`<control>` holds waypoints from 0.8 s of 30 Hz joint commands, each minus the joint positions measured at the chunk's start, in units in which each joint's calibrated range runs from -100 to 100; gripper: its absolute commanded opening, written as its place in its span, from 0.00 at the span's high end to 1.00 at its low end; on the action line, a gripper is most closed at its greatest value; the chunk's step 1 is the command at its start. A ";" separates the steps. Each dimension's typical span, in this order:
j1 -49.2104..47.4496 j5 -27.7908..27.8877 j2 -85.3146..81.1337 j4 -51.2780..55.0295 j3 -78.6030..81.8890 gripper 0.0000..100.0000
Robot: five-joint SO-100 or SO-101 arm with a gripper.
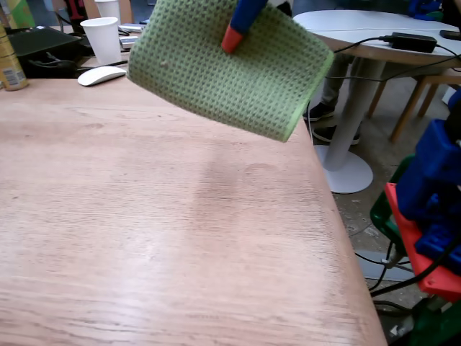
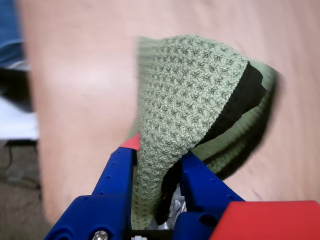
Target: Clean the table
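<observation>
The gripper [image 2: 159,157] is closed on a green waffle-weave cloth [image 1: 230,68], which is pinched between its two blue fingers [image 2: 117,172] (one has a red tip). The cloth hangs in the air from the gripper. The table [image 1: 158,238] lies below the gripper, apart from the cloth.

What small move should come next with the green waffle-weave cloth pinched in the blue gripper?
Probably lower it. The blue gripper is shut on the green waffle-weave cloth, which hangs in the air above the light-brown wood-grain table rather than lying on it. Bringing it down to touch the wood would let wiping start.
</observation>
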 commanded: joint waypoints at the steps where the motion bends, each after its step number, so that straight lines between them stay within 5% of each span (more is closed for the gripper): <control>1: -20.52 -2.98 -3.47 0.24 -0.55 1.00; 6: -27.46 -4.44 6.39 -0.91 -1.12 1.00; 24: -29.15 -4.44 32.29 -8.88 -1.68 1.00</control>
